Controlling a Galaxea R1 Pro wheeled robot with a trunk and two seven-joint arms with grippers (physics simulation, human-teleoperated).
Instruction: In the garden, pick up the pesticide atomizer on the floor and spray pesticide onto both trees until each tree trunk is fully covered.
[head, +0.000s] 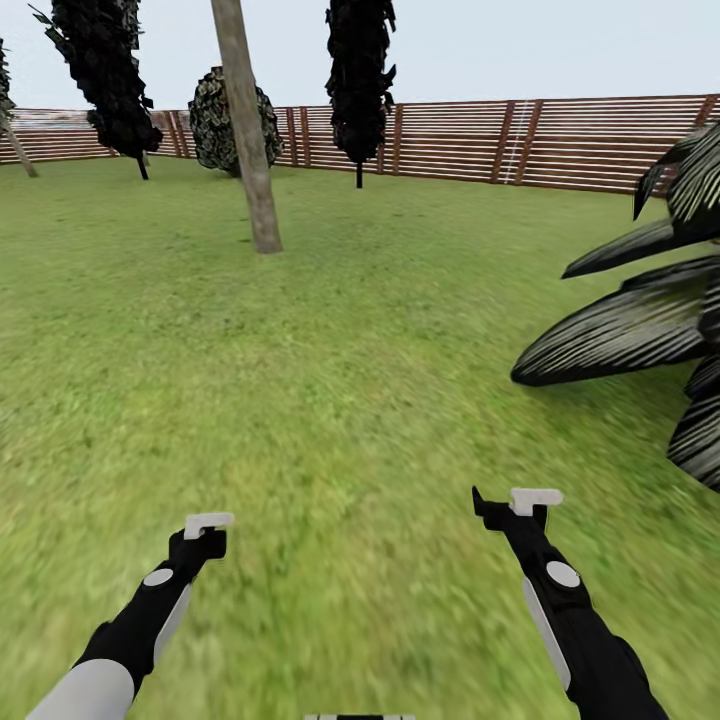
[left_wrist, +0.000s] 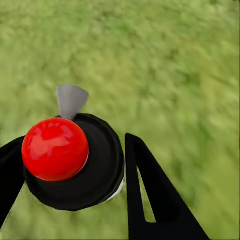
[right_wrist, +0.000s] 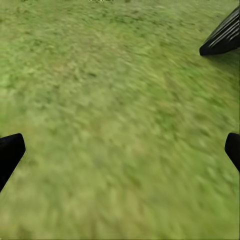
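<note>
Your left gripper (left_wrist: 75, 165) is clamped on the spray bottle (left_wrist: 75, 165), seen in the left wrist view as a black round body with a red ball and grey trigger. Your right gripper (right_wrist: 120, 150) hangs spread wide over the grass (head: 330, 330). Dark palm fronds (head: 640, 330) intrude at right; farther off, one leaning tree trunk (head: 250, 140) stands before the slat fence (head: 560, 145)

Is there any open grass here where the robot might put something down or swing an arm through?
Plenty. Open floor stretches from the two grippers up to the tree trunk, and on behind it to the fence. The grass under the right gripper is bare too. It gets crowded at the right edge, where dark palm fronds reach low over the grass.
</note>
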